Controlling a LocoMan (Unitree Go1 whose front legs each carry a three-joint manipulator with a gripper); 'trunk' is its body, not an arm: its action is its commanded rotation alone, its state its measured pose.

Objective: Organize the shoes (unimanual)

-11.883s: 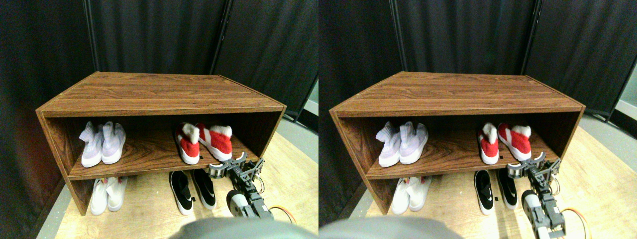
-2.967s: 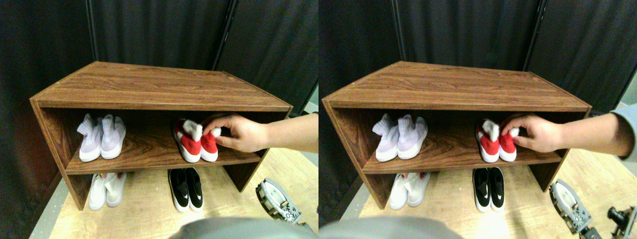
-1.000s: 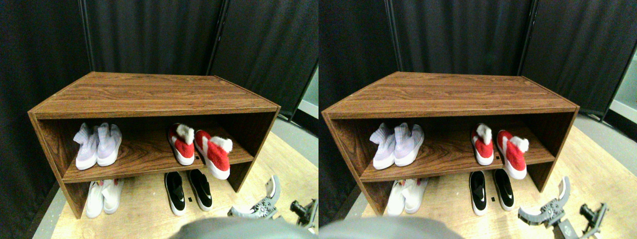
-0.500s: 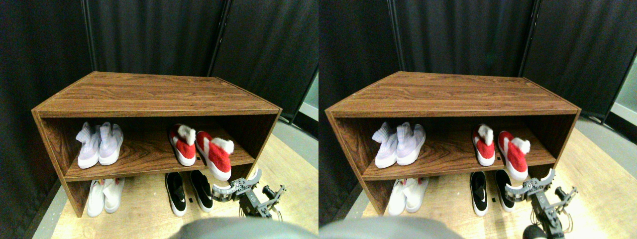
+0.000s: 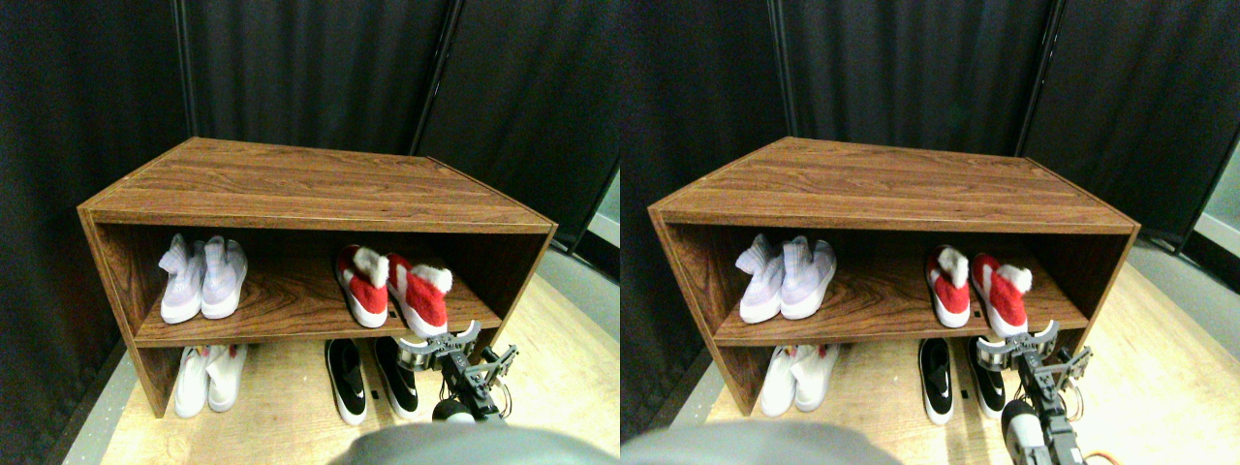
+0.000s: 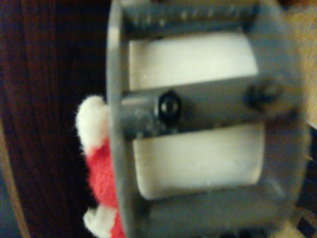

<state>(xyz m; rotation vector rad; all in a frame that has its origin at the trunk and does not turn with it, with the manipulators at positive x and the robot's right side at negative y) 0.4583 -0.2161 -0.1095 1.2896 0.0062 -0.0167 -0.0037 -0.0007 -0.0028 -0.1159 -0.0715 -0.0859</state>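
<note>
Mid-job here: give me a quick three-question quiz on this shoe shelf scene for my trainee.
1. True or false: the right red shoe sits fully on the shelf.
2. Which pair shares that shelf? A lavender, B black, C white.
3. Fill in: the right gripper hovers just below the red shoe's ____.

Key:
1. False; its toe overhangs the front edge.
2. A, the lavender pair.
3. Toe.
</note>
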